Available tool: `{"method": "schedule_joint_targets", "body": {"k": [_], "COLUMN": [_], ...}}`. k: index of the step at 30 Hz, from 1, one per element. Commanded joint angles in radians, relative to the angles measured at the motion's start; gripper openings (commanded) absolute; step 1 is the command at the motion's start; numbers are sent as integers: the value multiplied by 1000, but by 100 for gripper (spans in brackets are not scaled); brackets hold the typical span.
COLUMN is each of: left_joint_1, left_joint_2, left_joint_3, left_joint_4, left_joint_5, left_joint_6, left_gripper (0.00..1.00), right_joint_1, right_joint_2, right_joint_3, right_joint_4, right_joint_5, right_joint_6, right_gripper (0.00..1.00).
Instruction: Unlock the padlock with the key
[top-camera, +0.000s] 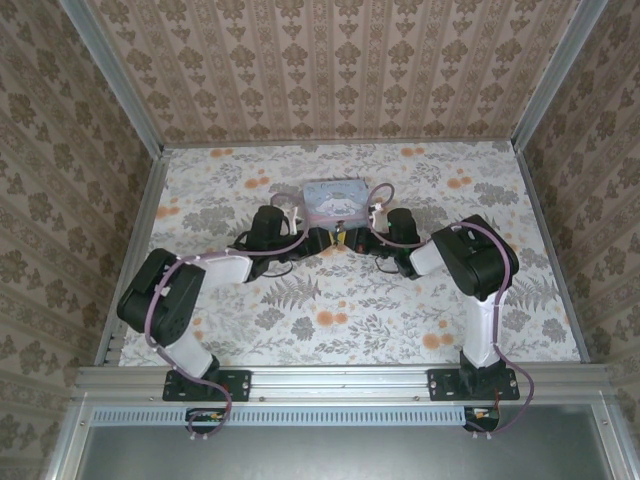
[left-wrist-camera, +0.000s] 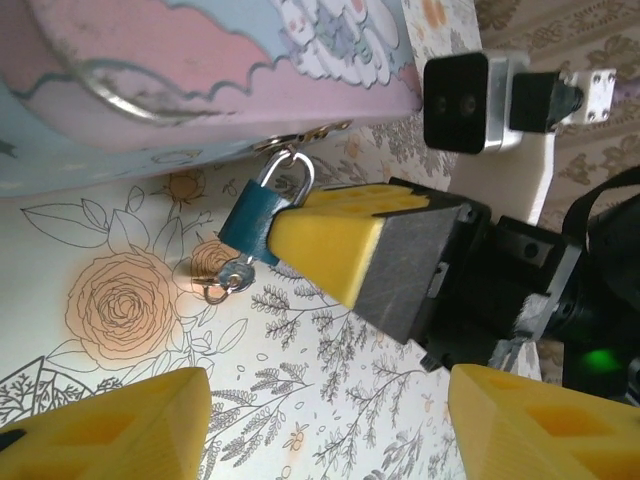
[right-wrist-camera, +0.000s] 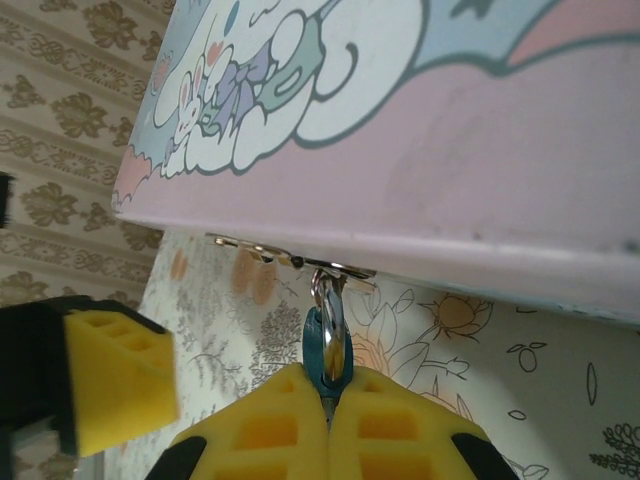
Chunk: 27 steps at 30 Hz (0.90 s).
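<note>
1. Currently, the right gripper (right-wrist-camera: 328, 388) is clamping the padlock (left-wrist-camera: 248, 222). Its two yellow fingers (left-wrist-camera: 330, 240) are pressing together on the teal body, which is sticking out just past their tips.
2. The shackle (left-wrist-camera: 293, 172) is rising beyond those fingertips and hooking through the hasp (left-wrist-camera: 300, 135) of the pastel tin (left-wrist-camera: 200, 70). It is looking closed, so I am judging the lock as not yet opened.
3. The key (left-wrist-camera: 236, 272) is hanging at the end of the padlock away from the shackle, just beside the right fingertips. Its small ring (left-wrist-camera: 215, 290) is dangling close to the flowered table (left-wrist-camera: 300, 330). The key is appearing to sit in the keyhole, though the views are not showing how deep.
4. The left gripper (left-wrist-camera: 325, 400) is hovering with its fingers (left-wrist-camera: 130, 425) wide apart and gripping nothing. The key is lying ahead of the gap between them, nearer the finger at the left of the left wrist view, and apart from both.
5. As for progress, steadying the lock is looking done, and inserting the key is probably done too.
6. What is remaining, by my reading, is closing the left fingers on the key's head, turning it, and getting the shackle to spring out of the body.
7. The key is looking very small against the broad left pads, so catching it squarely is likely being the hard part.
</note>
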Motion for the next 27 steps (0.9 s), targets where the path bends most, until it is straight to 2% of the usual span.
{"method": "schedule_joint_targets", "body": {"k": [1, 7, 14, 21, 27], "left_joint_1": [25, 54, 49, 25, 11], "left_joint_2": [45, 158, 305, 373, 396], "left_joint_3": [-40, -91, -102, -71, -61], "left_joint_4": [151, 420, 690, 778, 782], "left_joint_5": [128, 203, 213, 184, 170], "left_joint_6": [22, -71, -207, -244, -249], "left_gripper": [62, 51, 41, 38, 37], "right_joint_1": [-11, -26, -30, -34, -35], "right_joint_2": [30, 57, 64, 60, 73], "right_joint_3": [-2, -9, -21, -33, -32], "right_joint_4": [55, 130, 161, 164, 182], "right_joint_5": [-118, -164, -194, -195, -187], "right_joint_6": [66, 129, 160, 161, 174], "right_gripper": [0, 0, 0, 0, 0]}}
